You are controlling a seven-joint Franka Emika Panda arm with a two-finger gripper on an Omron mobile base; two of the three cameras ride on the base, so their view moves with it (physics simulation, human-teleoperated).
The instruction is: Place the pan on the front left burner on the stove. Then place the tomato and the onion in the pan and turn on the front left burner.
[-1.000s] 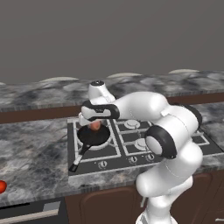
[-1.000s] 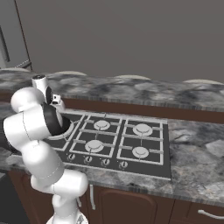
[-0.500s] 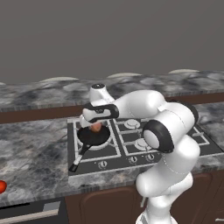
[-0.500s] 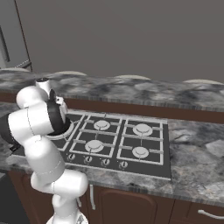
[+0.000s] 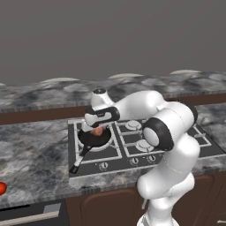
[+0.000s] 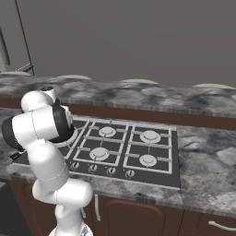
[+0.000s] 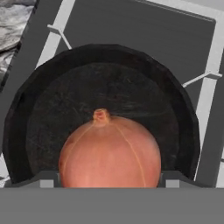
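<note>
The black pan (image 5: 93, 140) sits on the stove (image 5: 115, 164) at its front left, covering the front left burner, with its thin handle (image 5: 80, 157) pointing toward the counter's front edge. My gripper (image 5: 96, 127) hangs just above the pan, shut on the orange-tan onion (image 5: 97, 131). In the hand view the onion (image 7: 109, 151) sits between my fingertips (image 7: 49, 180), with the pan's dark floor (image 7: 105, 87) right below it. The red tomato (image 5: 1, 188) lies on the counter far to the left, at the picture's edge.
A row of round knobs (image 5: 104, 165) runs along the stove's front. The other burners (image 6: 150, 136) and pale grates lie to the right of the pan. Marble counter (image 5: 35, 154) surrounds the stove (image 6: 124, 147), with a raised ledge (image 5: 53, 95) behind it.
The hand with the onion has stayed over the pan, shifting only slightly. The arm's elbow has swung round, and in the right base view it covers more of the pan.
</note>
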